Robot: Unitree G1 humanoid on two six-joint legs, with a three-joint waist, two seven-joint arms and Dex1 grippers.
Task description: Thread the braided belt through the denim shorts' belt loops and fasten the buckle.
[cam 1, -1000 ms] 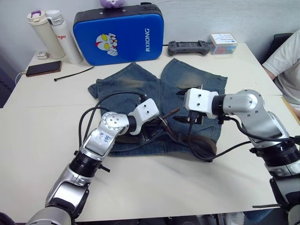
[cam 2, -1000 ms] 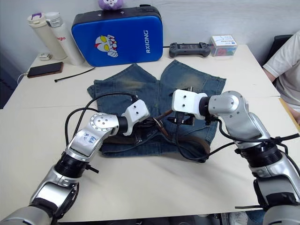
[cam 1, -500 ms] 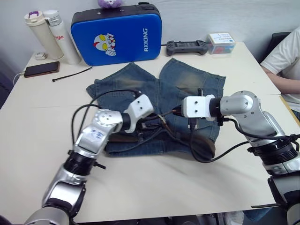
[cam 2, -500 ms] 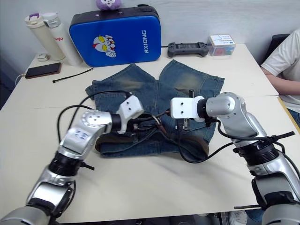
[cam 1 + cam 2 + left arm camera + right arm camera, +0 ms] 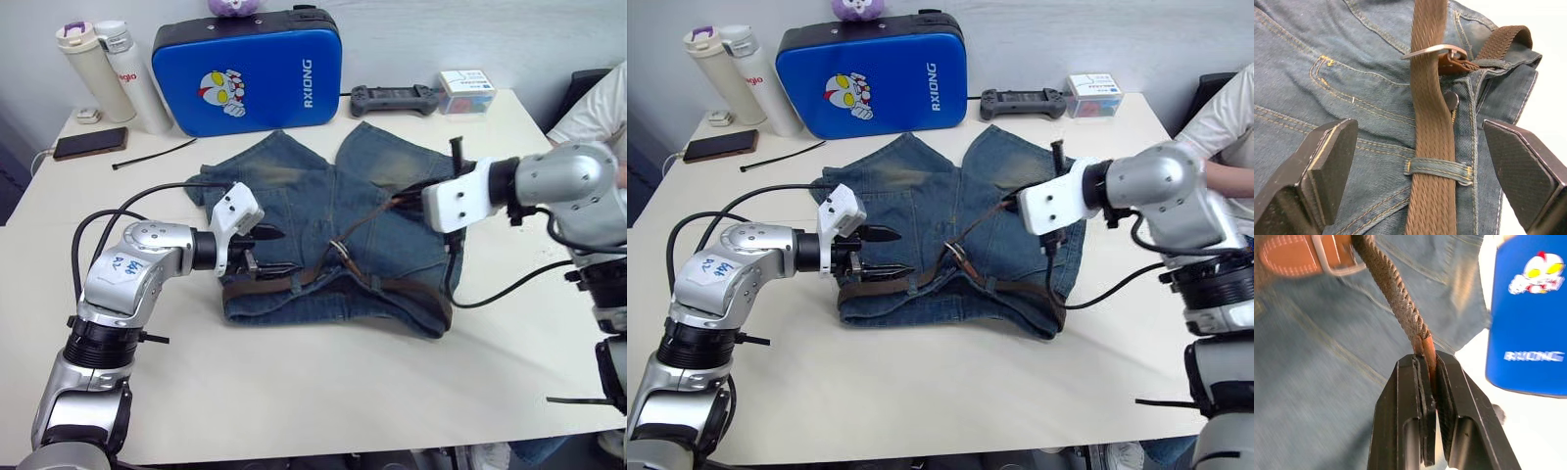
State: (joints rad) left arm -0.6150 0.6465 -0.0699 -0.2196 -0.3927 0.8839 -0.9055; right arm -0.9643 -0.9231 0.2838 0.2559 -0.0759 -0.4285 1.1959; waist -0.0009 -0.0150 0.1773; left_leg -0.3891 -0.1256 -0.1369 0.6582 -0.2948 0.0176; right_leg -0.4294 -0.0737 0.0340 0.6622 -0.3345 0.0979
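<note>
belt (image 5: 1431, 147) lies along the waistband of the shorts (image 5: 294, 196) at frame centre, under at least two loops and through the buckle (image 5: 1435, 50). right gripper (image 5: 1426, 382) pinches the belt's tip, drawing it taut (upper right). left gripper (image 5: 263, 250) is spread wide, empty. judged: threading done, fastening left.

Left gripper (image 5: 266, 250) points toward 3 o'clock, fingers (image 5: 1327, 161) spread wide; right gripper (image 5: 1427, 369), raised at 2 o'clock, is pinched closed.
</note>
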